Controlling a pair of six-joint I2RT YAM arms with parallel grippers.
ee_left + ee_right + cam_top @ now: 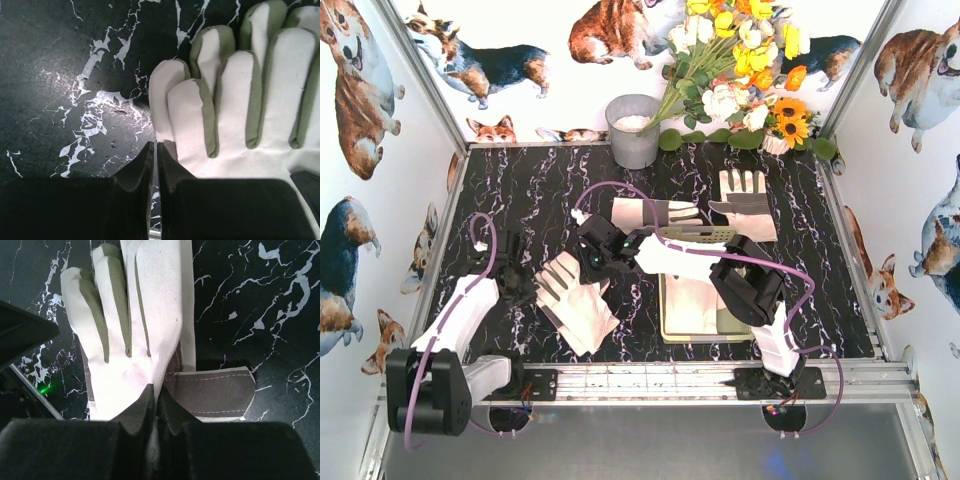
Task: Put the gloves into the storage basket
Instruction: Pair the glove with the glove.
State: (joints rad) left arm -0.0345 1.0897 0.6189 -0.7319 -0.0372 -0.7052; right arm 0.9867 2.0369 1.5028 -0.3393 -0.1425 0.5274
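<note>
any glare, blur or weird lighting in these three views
Top external: bright, even light, and the wide-angle view tilts the corner posts outward. Left wrist: soft sheen on the black marbled table; the gloves are sharp, and the left gripper's fingers dark and soft. Right wrist: the glove is sharp, the right gripper's fingers underexposed, and a small green glow shows at left.

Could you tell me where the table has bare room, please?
Widest free patch: far-left marble tabletop, bordered by the left wall, the round grey metal bucket and the flat cream-white glove. A narrower strip between the right arm and right wall. The centre, around the pale yellow-green plastic basket, is crowded.
</note>
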